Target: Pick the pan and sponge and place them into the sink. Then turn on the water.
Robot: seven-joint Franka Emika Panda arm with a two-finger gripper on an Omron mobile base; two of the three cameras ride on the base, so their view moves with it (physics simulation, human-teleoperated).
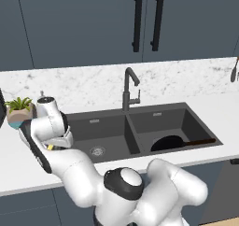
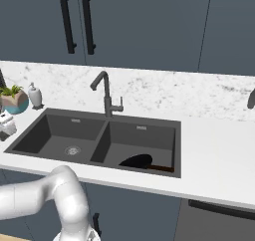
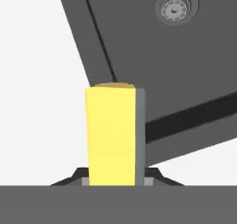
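My gripper (image 3: 115, 177) is shut on the sponge (image 3: 111, 130), which stands on end with its yellow face toward the camera and its grey layer on the right. In the left base view the gripper (image 1: 51, 148) hangs over the counter at the left edge of the sink (image 1: 109, 127), with a bit of yellow sponge (image 1: 50, 147) showing. The black pan (image 1: 167, 142) lies in the right basin, handle pointing right; it is also in the right base view (image 2: 137, 161). The left basin's drain (image 3: 174, 8) lies beyond the sponge. The water is off.
A dark gooseneck faucet (image 1: 128, 87) rises behind the sink's divider. A teal plant pot (image 1: 18, 112) and a white soap dispenser (image 2: 35, 95) stand on the counter at the back left. White counter (image 2: 214, 150) stretches right of the sink. Dark cabinets hang above.
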